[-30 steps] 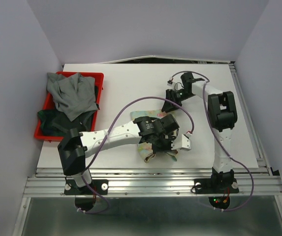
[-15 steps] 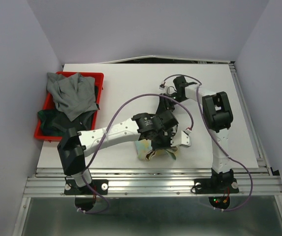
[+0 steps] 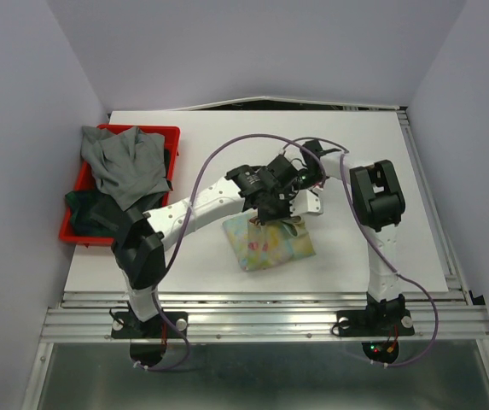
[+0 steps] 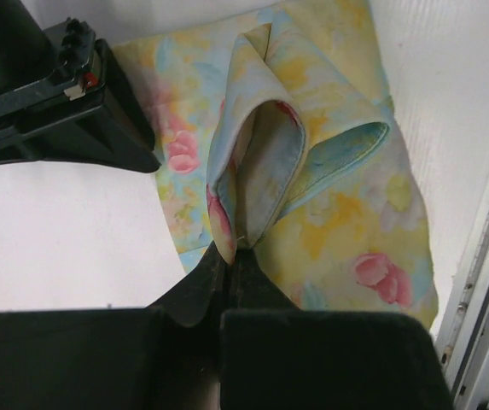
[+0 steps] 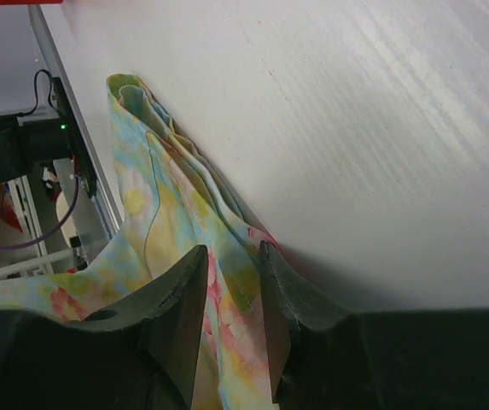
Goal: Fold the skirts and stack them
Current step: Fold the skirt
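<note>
Surface (image 3: pixel 381 248), white and broad, carries a red bin (image 3: pixel 169 131) at its left edge, heaped with grey skirts (image 3: pixel 125 166). Near the middle lies the floral skirt (image 3: pixel 270 243), folded to a small packet; it looks soft, light and limp, likely to sag open unless taken by a folded edge. The left gripper (image 4: pixel 231 252) has its jaws clenched on a raised fold; the right gripper (image 5: pixel 233 256) straddles its edge, whether pinching I cannot tell

Lab cell, white table (image 3: pixel 329 265), plain walls (image 3: pixel 261 51)
</note>
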`<state>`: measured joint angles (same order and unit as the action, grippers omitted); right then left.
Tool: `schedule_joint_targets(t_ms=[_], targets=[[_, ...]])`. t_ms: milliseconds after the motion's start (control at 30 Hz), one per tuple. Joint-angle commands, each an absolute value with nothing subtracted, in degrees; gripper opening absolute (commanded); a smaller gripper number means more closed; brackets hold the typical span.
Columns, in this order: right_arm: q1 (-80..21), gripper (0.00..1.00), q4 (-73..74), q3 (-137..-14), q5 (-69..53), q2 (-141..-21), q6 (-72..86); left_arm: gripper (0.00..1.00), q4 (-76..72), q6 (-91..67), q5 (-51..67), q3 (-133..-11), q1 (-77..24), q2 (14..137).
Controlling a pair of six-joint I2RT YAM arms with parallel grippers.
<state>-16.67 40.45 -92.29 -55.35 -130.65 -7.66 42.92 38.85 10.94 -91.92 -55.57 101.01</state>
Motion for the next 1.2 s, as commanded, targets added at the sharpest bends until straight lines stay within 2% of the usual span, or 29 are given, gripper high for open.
schedule_joint_targets(t_ms=[0,867,1167], targets=[[-17.67,0.36,42.54,-89.65,-51.68,-129.90,-10.98,0.00,40.70,42.71,9.76,-93.52,-53.44,101.95],[-17.67,0.36,43.50,-91.05,-52.03,-129.90,-9.67,0.00,28.22,44.47,8.26,-82.79,-49.13,105.82],[-17.67,0.36,43.86,-91.76,-51.59,-130.08,-9.58,0.27,26.10,44.74,6.68,-82.18,-47.81,107.40]])
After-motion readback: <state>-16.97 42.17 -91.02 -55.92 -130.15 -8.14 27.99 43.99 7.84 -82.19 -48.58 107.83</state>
